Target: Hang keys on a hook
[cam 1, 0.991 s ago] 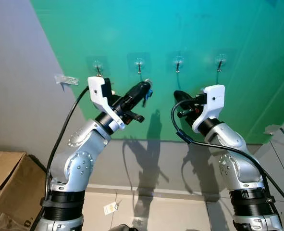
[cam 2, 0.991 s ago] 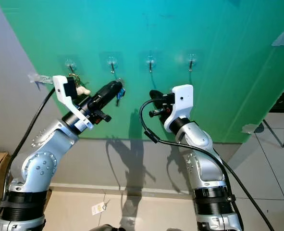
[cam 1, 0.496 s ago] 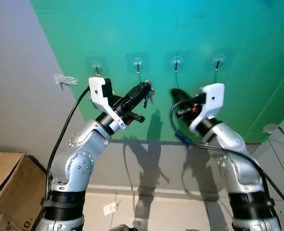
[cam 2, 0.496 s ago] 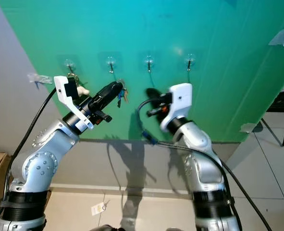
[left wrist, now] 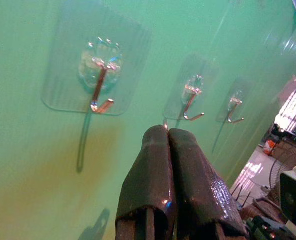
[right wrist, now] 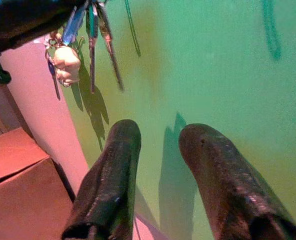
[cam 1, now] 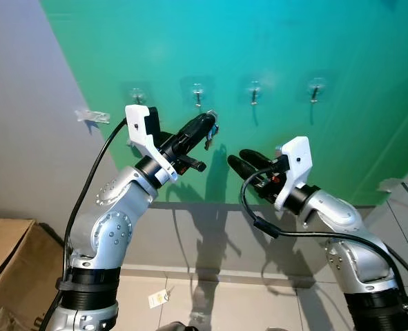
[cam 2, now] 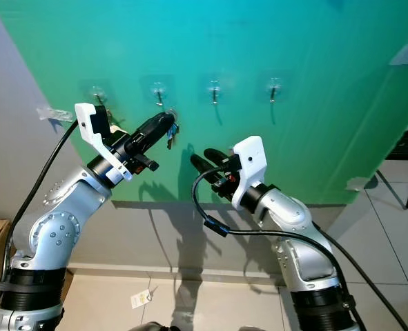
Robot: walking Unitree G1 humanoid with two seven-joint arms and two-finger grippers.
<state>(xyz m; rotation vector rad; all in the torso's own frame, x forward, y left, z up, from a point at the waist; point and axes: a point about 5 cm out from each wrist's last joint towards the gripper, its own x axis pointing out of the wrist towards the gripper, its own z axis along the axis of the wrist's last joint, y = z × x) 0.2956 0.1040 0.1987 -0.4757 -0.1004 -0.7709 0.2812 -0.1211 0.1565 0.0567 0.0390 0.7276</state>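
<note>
Green wall; left hand pinches keys below hook.

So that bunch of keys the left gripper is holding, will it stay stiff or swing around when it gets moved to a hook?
The keys hang loose below the left gripper, so they will probably swing. Being several thin separate pieces, they likely splay rather than stay rigid. The closed fingers seem to grip firmly.

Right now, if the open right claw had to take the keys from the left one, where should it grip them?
Probably the hanging blades of the keys, coming from below: they dangle free under the shut left claw, which hides their top. The right claw sits lower, open.
</note>
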